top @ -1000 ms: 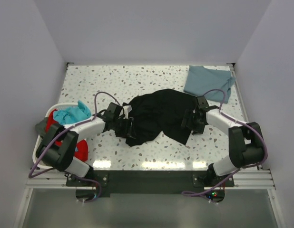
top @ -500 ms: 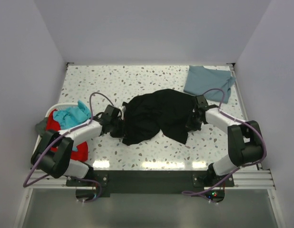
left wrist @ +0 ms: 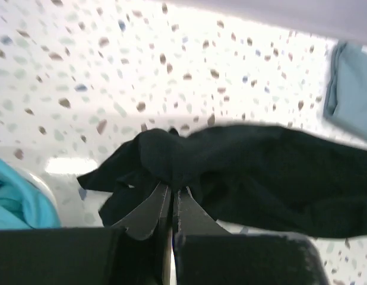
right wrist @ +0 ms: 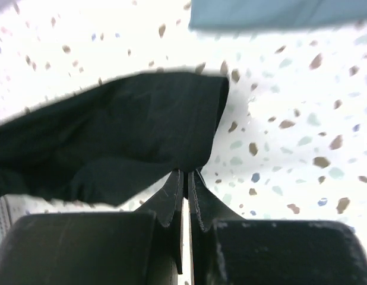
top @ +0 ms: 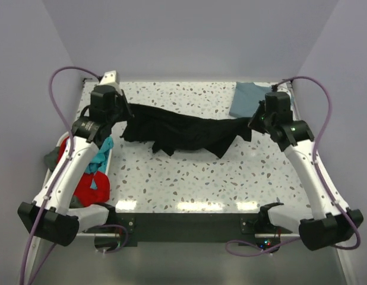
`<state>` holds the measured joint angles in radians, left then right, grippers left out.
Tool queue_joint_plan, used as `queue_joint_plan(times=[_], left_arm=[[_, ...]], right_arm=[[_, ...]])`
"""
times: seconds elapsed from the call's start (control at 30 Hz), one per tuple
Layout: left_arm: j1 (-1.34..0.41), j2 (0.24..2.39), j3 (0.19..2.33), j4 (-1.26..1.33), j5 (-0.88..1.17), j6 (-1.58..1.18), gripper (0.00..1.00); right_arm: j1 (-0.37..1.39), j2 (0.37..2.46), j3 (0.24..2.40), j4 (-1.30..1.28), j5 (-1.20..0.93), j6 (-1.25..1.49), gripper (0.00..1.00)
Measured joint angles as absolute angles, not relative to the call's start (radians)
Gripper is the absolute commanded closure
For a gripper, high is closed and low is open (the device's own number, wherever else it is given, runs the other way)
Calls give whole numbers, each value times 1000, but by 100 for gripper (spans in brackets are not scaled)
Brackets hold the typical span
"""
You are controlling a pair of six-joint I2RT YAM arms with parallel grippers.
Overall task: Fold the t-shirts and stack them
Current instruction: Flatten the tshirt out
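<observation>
The black t-shirt [top: 183,130] hangs stretched in a band between both arms over the table's far half. My left gripper [top: 125,116] is shut on its left end and my right gripper [top: 253,122] on its right end. In the left wrist view the jaws [left wrist: 171,189] pinch bunched black cloth [left wrist: 260,178]. In the right wrist view the jaws [right wrist: 184,173] pinch a corner of the black cloth [right wrist: 112,142]. The slate-blue t-shirt [top: 247,98] lies folded at the far right corner, partly hidden behind my right arm, and it also shows as blue cloth [left wrist: 353,89] [right wrist: 278,15] in both wrist views.
The white laundry basket [left wrist: 44,178] sits at the table's left edge under my left arm, holding red cloth [top: 88,187] and teal cloth [top: 101,157]. Walls close in the table at the back, left and right.
Both grippers closed on the black t-shirt, then lifted and swung apart toward the back. The heap was pulled out into a long hanging band.
</observation>
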<state>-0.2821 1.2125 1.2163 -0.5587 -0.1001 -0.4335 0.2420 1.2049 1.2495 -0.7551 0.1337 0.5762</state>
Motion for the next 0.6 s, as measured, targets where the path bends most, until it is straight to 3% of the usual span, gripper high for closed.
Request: queue_joint_plan(times=[0.37, 0.6], left_arm=[[-275, 1052, 1410, -577, -250, -427, 100], [-275, 1229, 1411, -523, -201, -416, 100]], right_arm=[[242, 867, 1375, -813, 471, 566, 100], [242, 915, 1353, -808, 564, 514, 100]])
